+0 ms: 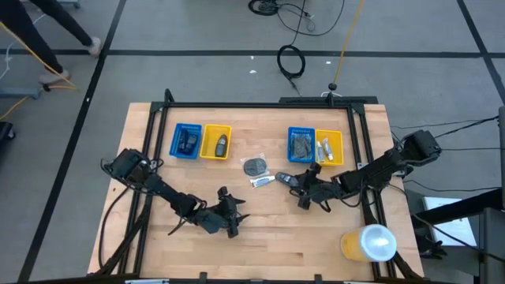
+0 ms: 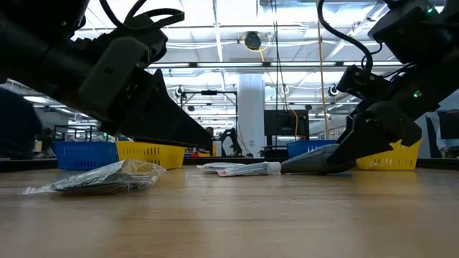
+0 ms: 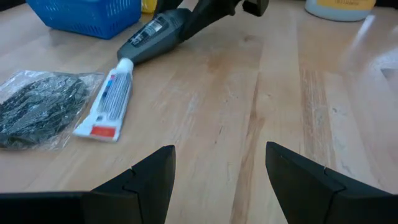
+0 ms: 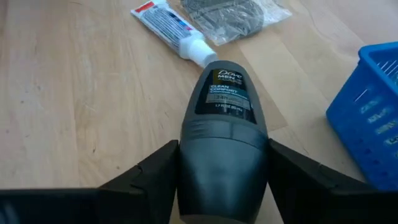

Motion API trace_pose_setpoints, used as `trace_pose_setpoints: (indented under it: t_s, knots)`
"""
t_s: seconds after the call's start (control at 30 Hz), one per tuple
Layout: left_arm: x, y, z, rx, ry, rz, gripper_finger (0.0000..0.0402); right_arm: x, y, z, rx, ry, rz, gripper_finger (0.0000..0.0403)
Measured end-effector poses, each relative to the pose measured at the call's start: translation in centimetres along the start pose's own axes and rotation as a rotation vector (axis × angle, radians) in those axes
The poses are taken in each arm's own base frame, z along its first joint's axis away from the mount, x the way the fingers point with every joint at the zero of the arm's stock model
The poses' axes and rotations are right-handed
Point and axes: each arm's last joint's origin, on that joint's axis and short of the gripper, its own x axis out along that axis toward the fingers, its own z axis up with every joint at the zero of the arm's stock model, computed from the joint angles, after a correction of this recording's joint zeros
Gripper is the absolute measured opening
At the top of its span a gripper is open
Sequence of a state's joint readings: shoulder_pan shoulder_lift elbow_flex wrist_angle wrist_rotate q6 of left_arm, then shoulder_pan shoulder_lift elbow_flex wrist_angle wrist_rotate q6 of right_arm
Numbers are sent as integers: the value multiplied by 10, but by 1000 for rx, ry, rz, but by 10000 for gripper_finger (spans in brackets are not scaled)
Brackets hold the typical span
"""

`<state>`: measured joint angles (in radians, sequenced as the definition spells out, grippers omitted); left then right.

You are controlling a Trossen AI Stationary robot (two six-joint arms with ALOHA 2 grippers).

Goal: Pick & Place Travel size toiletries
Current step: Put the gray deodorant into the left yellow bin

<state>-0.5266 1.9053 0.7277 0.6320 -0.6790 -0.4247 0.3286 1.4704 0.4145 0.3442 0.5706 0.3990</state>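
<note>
From above, your right gripper (image 1: 302, 189) sits mid-table clamped on the dark grey deodorant (image 1: 285, 179), right next to the small white tube (image 1: 261, 182) and the clear-wrapped disc (image 1: 255, 166). Your left gripper (image 1: 233, 214) hangs over a second clear-wrapped packet nearer the front edge.

At table height, the deodorant (image 2: 310, 164) lies low on the table, nose touching the tube (image 2: 244, 169); the second wrapped packet (image 2: 107, 176) sits closer.

Your left wrist cam shows the fingers (image 3: 152, 180) spread apart with nothing between them.

Your right wrist cam shows the fingers (image 4: 158, 171) squeezing the deodorant (image 4: 222, 134) on both sides, beside a blue tray (image 4: 373, 112).
</note>
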Motion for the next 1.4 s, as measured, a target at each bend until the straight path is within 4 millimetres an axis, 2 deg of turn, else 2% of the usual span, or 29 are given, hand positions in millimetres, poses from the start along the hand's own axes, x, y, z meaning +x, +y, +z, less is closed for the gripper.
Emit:
trace_pose_setpoints:
  t_s: [0.13,0.3,0.4,0.63,0.77,0.9,1.07,1.27,1.4]
  knots:
    - [1,-3,8,48,-47,-12,244,0,1,0,-29,9,30,198]
    - [7,-14,36,233,-134,-13,244,-8,14,-1,-133,-13,135,203]
    - [14,-18,54,336,-170,-30,244,-17,26,3,-211,-92,205,206]
    - [39,-11,94,372,-233,-242,246,-34,47,9,-337,-256,334,203]
    - [55,-2,106,385,-234,-311,278,-37,50,10,-337,-283,352,204]
    - [70,5,108,404,-157,-299,324,-37,50,11,-336,-290,352,204]
    - [89,5,100,364,-120,-147,361,-38,51,13,-320,-312,355,204]
    - [99,-1,97,345,-58,-186,367,-39,51,16,-301,-336,359,204]
    - [98,-2,101,317,-65,-217,348,-39,51,16,-302,-339,356,204]
